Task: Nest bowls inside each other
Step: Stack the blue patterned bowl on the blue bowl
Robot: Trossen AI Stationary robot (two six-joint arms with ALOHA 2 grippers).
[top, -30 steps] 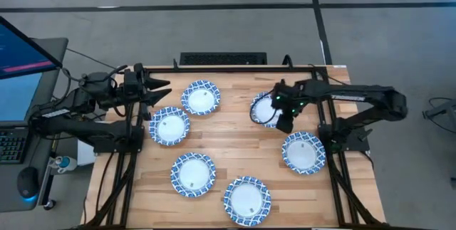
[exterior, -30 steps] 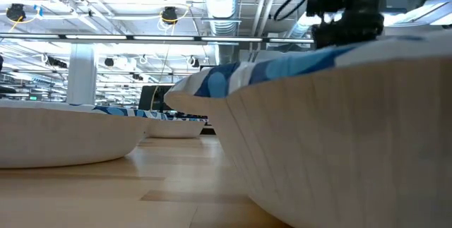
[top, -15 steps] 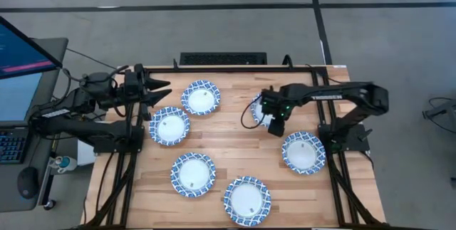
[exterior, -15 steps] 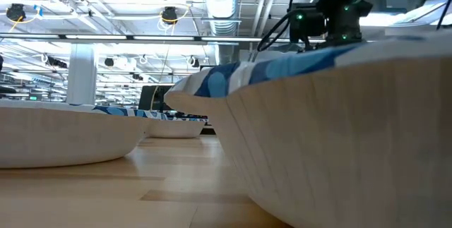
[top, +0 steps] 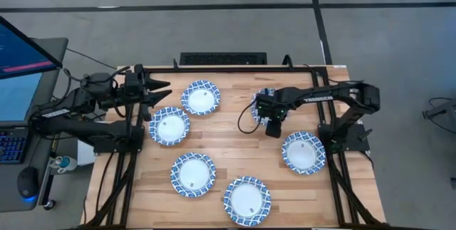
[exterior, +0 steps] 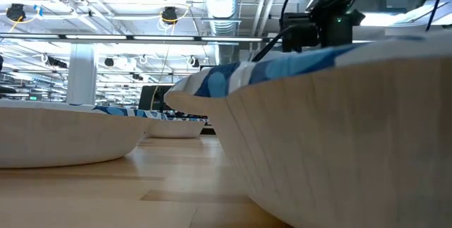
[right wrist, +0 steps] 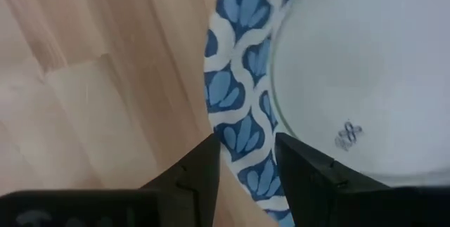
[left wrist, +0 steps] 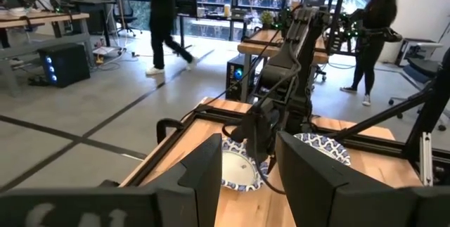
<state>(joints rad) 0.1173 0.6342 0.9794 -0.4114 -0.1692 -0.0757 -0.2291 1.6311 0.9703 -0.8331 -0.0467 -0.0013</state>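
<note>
- Six round bowls lie apart on the wooden table [top: 235,144]; none sits in another yet.
- Right gripper [top: 273,122] hangs low over the far bowl [top: 262,100], fingers [right wrist: 199,173] spread either side of its blue rim.
- Next, I think, it must pinch that smooth, thin rim and lift.
- Left gripper [top: 160,90] waits spread at the far left edge.
</note>
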